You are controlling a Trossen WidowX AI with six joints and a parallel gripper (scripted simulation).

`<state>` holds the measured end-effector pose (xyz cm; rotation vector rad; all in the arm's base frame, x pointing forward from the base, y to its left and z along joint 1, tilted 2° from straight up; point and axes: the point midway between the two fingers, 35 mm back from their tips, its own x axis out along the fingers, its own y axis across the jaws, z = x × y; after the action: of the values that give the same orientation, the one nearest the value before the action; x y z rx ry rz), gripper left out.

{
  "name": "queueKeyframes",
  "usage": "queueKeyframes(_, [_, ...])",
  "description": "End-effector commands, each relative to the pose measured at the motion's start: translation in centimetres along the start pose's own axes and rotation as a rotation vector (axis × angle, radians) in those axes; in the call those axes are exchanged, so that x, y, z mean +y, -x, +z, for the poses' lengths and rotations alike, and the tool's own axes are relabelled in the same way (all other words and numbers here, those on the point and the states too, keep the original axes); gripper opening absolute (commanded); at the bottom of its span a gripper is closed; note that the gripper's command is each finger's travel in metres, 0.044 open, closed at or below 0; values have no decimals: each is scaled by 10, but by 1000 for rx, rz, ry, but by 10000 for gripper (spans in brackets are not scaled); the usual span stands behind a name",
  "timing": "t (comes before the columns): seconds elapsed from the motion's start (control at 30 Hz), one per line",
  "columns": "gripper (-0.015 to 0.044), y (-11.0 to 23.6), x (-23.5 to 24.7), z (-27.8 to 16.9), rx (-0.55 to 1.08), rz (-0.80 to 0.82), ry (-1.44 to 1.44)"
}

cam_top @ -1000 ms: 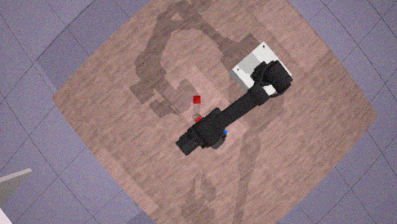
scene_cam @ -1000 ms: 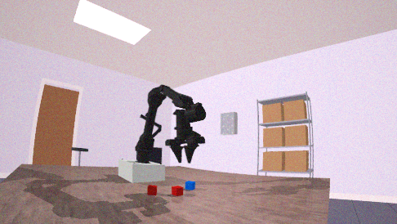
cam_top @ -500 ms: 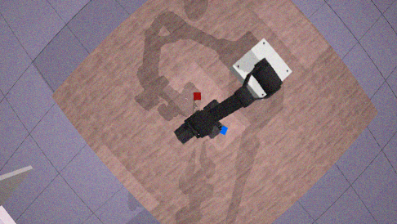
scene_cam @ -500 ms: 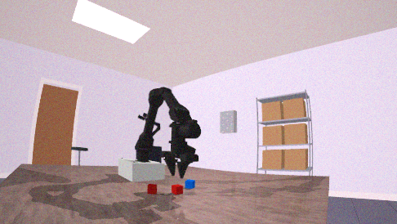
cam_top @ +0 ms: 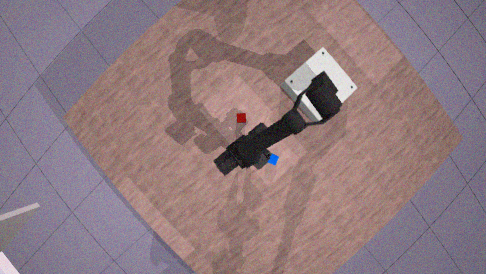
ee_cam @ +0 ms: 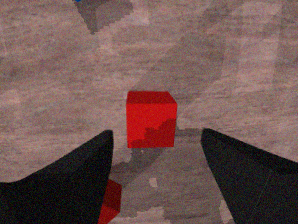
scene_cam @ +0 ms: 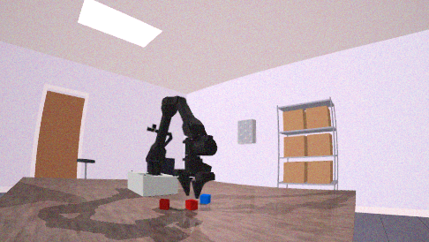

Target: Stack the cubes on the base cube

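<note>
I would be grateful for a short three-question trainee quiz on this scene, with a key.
1. True or false: the gripper is holding a cube.
2. How many cubes of each colour stand on the table?
3. In the wrist view, which colour sits framed between the fingers? A) blue B) red C) neither

Key
1. False; it is open and holds nothing.
2. Two red cubes, one blue cube.
3. B.
</note>
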<state>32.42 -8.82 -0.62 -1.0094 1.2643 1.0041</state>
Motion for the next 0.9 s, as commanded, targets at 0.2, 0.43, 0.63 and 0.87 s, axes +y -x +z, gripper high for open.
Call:
queueKeyframes(0.2, [265, -19, 2, -1, 4, 11, -1])
queueKeyframes(0.43, [265, -30, 3, -1, 4, 11, -1])
queueKeyframes(0.63, [160, -31, 3, -1, 4, 11, -1])
queueKeyframes(0.87, [105, -29, 3, -1, 4, 11, -1])
